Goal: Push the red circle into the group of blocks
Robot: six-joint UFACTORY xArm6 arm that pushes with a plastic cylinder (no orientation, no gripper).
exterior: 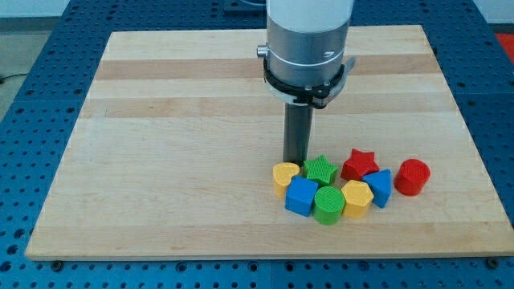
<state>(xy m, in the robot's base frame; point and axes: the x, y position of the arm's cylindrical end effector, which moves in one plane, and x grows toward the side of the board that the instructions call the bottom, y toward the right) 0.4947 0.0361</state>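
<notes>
The red circle [413, 177] stands on the wooden board at the view's lower right, a small gap to the right of the group. The group holds a yellow heart [284, 175], a green star [320, 170], a red star [359, 164], a blue cube [301, 196], a green circle [328, 205], a yellow hexagon [356, 198] and a blue block [379, 188]. My tip [296, 160] rests on the board just above the yellow heart and left of the green star, far left of the red circle.
The wooden board [177, 128] lies on a blue perforated table [32, 48]. The arm's grey cylinder [307, 48] hangs over the board's upper middle. The board's right edge runs close to the red circle.
</notes>
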